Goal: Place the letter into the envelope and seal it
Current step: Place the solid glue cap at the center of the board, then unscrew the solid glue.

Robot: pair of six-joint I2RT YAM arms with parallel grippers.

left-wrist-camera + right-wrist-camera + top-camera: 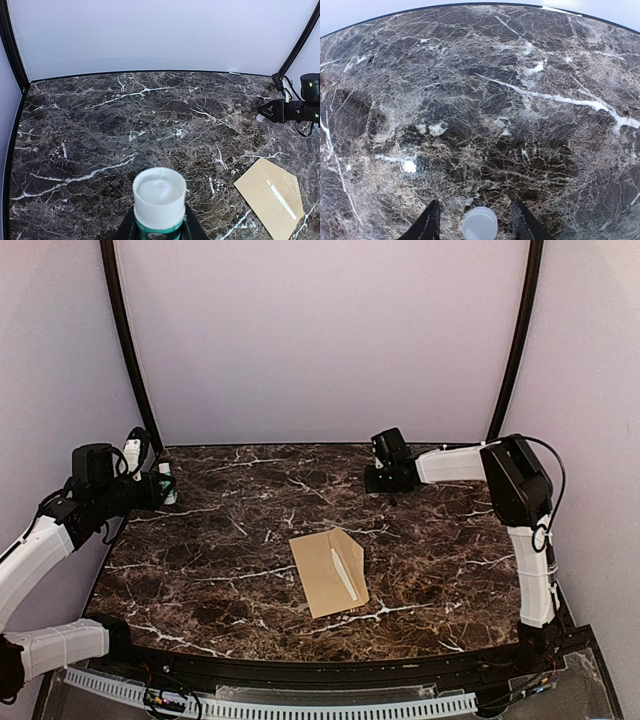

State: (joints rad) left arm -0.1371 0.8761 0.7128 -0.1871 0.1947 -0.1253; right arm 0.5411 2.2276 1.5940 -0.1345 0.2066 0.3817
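Item: envelope (328,572), kraft-brown, flat on the marble table (220,540), near the middle.
Top view: pale strip (343,573) on its face. Left wrist: your left gripper (159,227) clamps a white-topped green tube (159,197). Right wrist: your right gripper (476,225) has a pale cap (479,223) between its fingers; whether it grips the cap you cannot tell.

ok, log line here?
left hand: holding white-topped tube | right hand: white cap between fingers, grip unclear | envelope: lying flat | letter: not visible
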